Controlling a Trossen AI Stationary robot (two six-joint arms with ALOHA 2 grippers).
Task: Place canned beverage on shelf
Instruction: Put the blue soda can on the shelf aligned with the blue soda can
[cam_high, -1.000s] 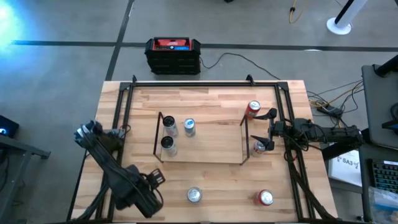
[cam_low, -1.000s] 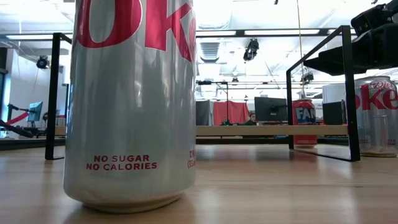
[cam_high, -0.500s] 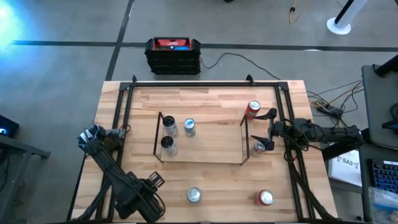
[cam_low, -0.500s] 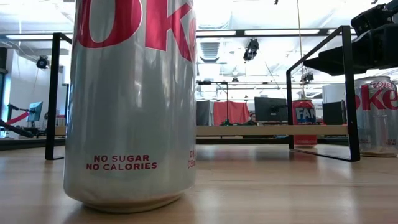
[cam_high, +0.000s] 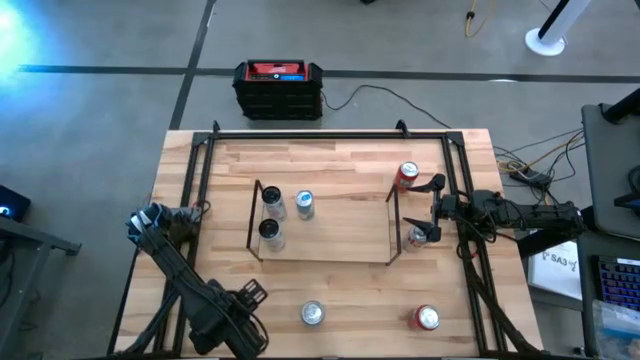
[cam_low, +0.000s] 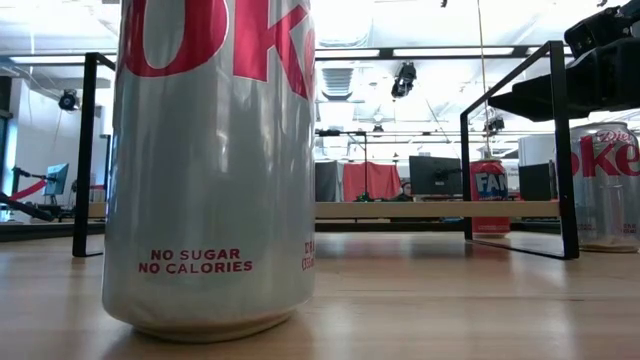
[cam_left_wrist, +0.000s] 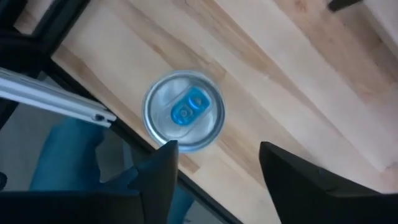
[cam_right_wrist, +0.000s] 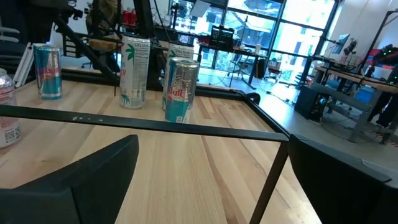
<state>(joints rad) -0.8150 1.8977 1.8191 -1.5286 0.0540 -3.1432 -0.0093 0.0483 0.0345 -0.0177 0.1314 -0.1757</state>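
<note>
The shelf (cam_high: 340, 228), a wood deck between black end frames, stands mid-table. Three cans (cam_high: 272, 204) stand on the deck at its left end; they show in the right wrist view (cam_right_wrist: 180, 90). My right gripper (cam_high: 428, 208) is open at the shelf's right end frame, level with the frame's top (cam_low: 590, 70). Its near finger is over a silver Diet Coke can (cam_high: 417, 238) that stands on the table. My left gripper (cam_left_wrist: 214, 186) is open above a silver-topped can with a blue tab (cam_left_wrist: 184, 112), which stands by the table's near edge (cam_high: 313, 314).
A red can (cam_high: 407, 175) stands on the table outside the shelf's far right corner. Another red can (cam_high: 427, 318) stands at the near right. A Diet Coke can (cam_low: 210, 170) fills the low view. A black tubular frame (cam_high: 330, 133) borders the tabletop.
My left arm has shifted a little toward the table's near edge. The cans and my right arm have kept still.
</note>
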